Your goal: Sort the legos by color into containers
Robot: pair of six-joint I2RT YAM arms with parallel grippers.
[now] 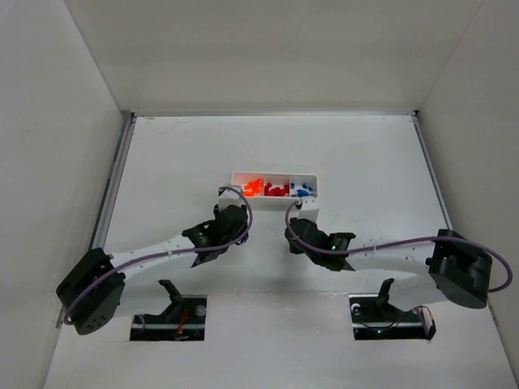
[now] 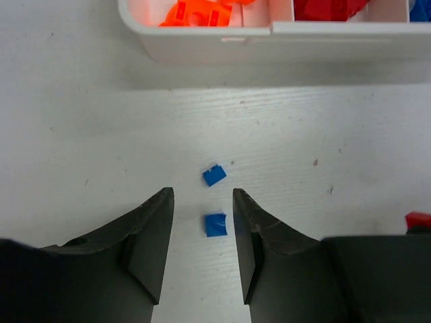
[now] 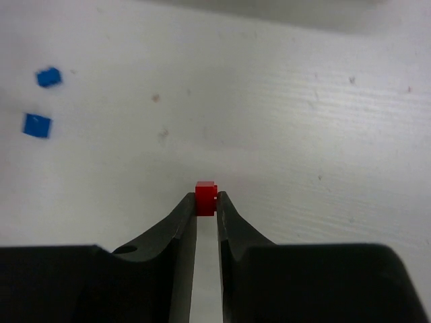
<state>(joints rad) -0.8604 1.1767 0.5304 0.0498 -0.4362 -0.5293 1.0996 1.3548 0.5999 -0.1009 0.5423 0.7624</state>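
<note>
The white three-compartment tray [image 1: 276, 175] holds orange bricks [image 1: 252, 186] on the left, red bricks [image 1: 277, 190] in the middle and blue bricks [image 1: 303, 190] on the right. My left gripper [image 2: 202, 198] is open over the table, with a small blue brick [image 2: 215, 225] between its fingers and a second blue brick [image 2: 214, 175] just beyond the tips. My right gripper [image 3: 205, 196] is shut on a tiny red brick [image 3: 205, 198] at its fingertips. Both blue bricks also show in the right wrist view [image 3: 37, 125], far left.
The tray's near wall [image 2: 269, 46] lies ahead of the left gripper, with orange bricks [image 2: 199, 12] behind it. The red brick shows at the right edge of the left wrist view [image 2: 417, 219]. White walls enclose the table on three sides.
</note>
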